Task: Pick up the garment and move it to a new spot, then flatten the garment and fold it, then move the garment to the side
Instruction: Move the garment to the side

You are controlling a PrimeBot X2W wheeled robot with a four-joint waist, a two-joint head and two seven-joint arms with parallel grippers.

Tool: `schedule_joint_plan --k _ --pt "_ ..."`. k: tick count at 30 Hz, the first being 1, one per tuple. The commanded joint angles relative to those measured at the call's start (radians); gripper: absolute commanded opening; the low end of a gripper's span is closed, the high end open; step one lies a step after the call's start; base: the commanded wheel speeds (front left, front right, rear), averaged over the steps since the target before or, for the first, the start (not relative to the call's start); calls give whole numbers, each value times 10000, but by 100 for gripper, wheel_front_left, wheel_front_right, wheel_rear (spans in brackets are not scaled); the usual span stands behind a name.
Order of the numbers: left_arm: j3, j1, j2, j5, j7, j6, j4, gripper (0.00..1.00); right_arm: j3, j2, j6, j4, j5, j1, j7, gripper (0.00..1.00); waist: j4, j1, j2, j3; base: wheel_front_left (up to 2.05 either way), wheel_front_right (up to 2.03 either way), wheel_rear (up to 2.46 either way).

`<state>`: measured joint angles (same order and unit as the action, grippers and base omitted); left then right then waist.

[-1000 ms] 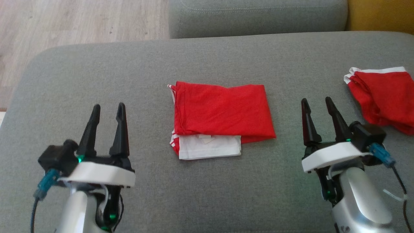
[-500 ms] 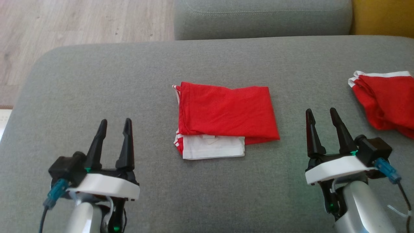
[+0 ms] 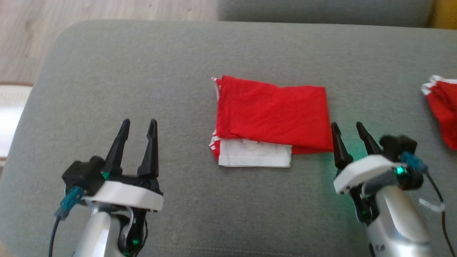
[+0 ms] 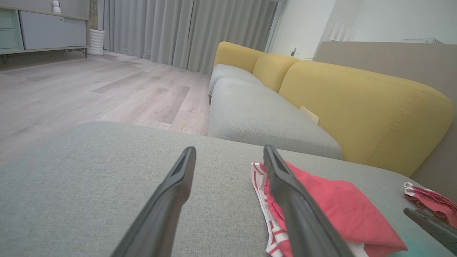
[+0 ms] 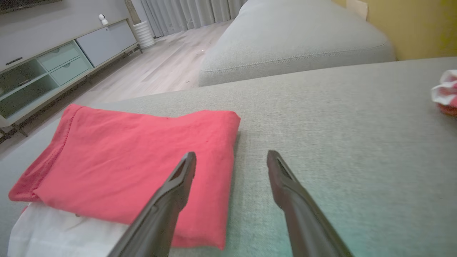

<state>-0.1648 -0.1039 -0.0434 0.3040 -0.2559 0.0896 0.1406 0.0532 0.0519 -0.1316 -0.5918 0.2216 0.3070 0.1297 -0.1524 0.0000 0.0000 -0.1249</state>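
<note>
Left hand (image 3: 139, 122) and right hand (image 3: 346, 125), nearest the camera in the head view, each with fingers spread wide and holding nothing, poised over the grey cushion (image 3: 142, 71). Between them, at the cushion's middle, lies the garment (image 3: 273, 110), folded to a rough rectangle with the red layer uppermost, a white panel (image 3: 255, 157) protruding along the near edge and striped trim (image 4: 257, 178) in red and white at its left side. The right hand stands just beside the garment's near right corner; the left hand is well apart from it. The right wrist view sets its own left finger (image 5: 160, 210) across that corner and reveals the fold's rounded right edge; contact with the cloth cannot be determined. The left wrist view presents the striped trim almost edge-on, with the other arm's fingertip (image 4: 428, 223) at lower right. A second red garment (image 3: 442, 107), white-trimmed and loosely bunched, rests at the cushion's right side. Beyond the cushion are a further grey seat (image 3: 321, 10), a yellow backrest (image 4: 357, 107), pale wood floor (image 3: 89, 14), grey curtains (image 4: 160, 32) and a low cabinet (image 5: 64, 53) with pale green drawers.
</note>
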Motion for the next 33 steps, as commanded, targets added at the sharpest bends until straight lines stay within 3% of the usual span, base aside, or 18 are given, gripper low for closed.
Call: schedule_joint_plan --k 1,5,13,14,15,16,23,29,33 --pt "225 -529 -68 64 -59 73 -293 100 217 -16 9 -19 114 619 -108 100 -306 0 0 -247 0 0 0" --pt "161 -656 -68 123 -59 87 -218 100 285 -16 9 -1233 1129 1287 -531 100 -641 0 0 -399 0 0 0" --pt "125 -735 -68 187 -59 96 -155 100 795 -16 9 -3646 1279 2422 -773 100 -968 0 0 -518 0 0 0" --pt "131 -736 -68 186 -59 87 -147 100 912 -16 9 -3803 1333 2490 -745 94 -963 0 0 -512 0 0 0" --pt "146 -732 -68 181 -59 75 -138 100 1040 -16 9 -3936 1347 2559 -667 15 -937 0 0 -497 0 0 0" --pt "171 -720 -68 171 -59 62 -127 100 1173 -16 9 -4052 1295 2613 -553 0 -884 0 0 -467 0 0 0" --pt "187 -661 -68 127 -59 80 -107 100 1446 -16 9 -4556 454 2996 269 0 -331 0 0 -255 0 0 0" --pt "23 -644 -68 153 -59 76 -288 100 1537 9 9 -4569 -1325 3520 632 0 470 0 0 -106 0 0 0" --pt "-338 -660 -68 215 -59 59 -439 100 1828 388 9 -4173 -2328 3826 513 0 1034 0 0 -107 0 0 0"
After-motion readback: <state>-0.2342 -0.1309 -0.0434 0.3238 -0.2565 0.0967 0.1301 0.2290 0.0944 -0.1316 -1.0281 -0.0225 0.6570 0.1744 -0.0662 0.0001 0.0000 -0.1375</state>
